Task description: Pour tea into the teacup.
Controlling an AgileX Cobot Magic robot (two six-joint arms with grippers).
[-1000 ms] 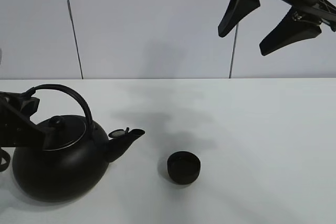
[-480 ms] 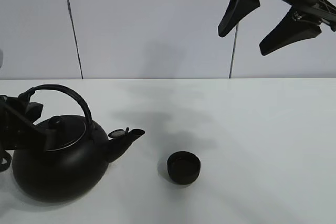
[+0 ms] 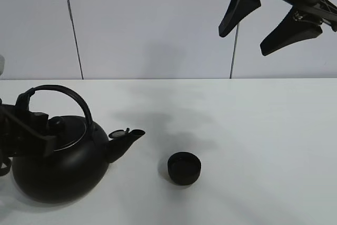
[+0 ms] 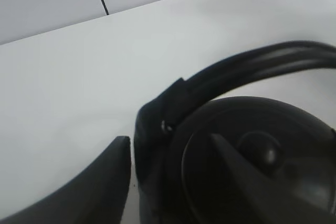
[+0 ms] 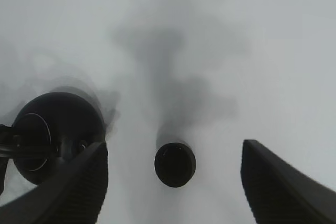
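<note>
White tabletop [image 3: 253, 130]: my left gripper [image 3: 39, 128] has crept further in around the kettle [image 3: 58, 167] handle, jaws apart, nothing grasped; the right gripper [image 3: 266, 19] hangs wide above the teacup [image 3: 184, 168].

Bright, even light; soft shadows smear the table [image 3: 253, 130] at frame centre. Both wrist views are reasonably clear, their black shapes distinct.
</note>
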